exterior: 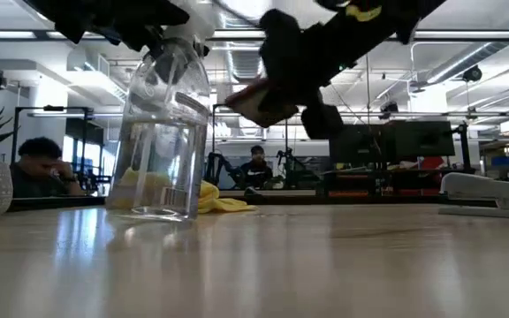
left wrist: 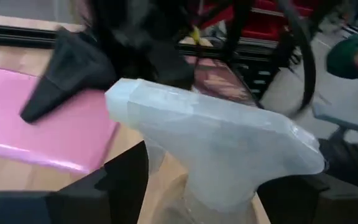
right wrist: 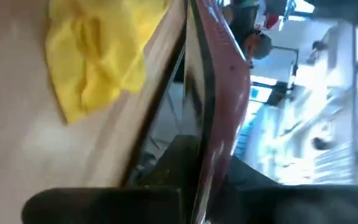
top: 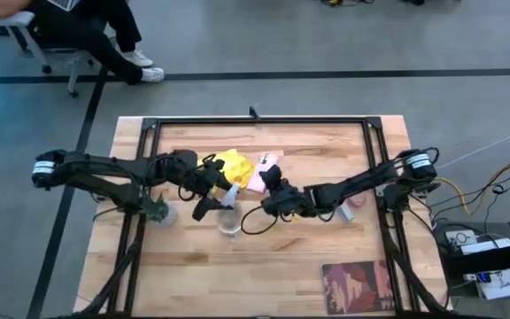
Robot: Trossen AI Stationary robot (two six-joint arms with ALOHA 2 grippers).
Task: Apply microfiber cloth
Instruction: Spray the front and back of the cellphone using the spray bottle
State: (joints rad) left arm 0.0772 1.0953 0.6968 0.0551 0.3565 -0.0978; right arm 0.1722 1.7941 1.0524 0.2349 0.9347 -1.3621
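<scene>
The yellow microfiber cloth (top: 229,166) lies crumpled on the table's far middle, touched by no gripper; it also shows behind the bottle in the low view (exterior: 220,201) and in the right wrist view (right wrist: 98,53). A clear spray bottle (top: 229,219) stands upright on the table (exterior: 162,141), with my left gripper (top: 212,200) open around its top. My right gripper (top: 274,183) is shut on a phone in a pink case (top: 262,172), raised above the table just right of the cloth. My left gripper has its two fingers (left wrist: 124,182) on either side of the bottle's neck, just under the pale spray head (left wrist: 216,140). It comes in roughly level from the table's left. The bottle stands upright with its base on the table. My right gripper pinches the phone between its two fingers across its flat faces, near one end (right wrist: 211,155). It comes from the table's right. The phone (exterior: 256,102) is lifted clear of the table and tilted, seen edge-on in the right wrist view.
A small potted plant (top: 158,211) stands left of the bottle. A dark reddish book (top: 357,285) lies near the front right corner, and a white stapler-like object (exterior: 493,190) at the right. People sit in the room beyond the table (exterior: 256,164).
</scene>
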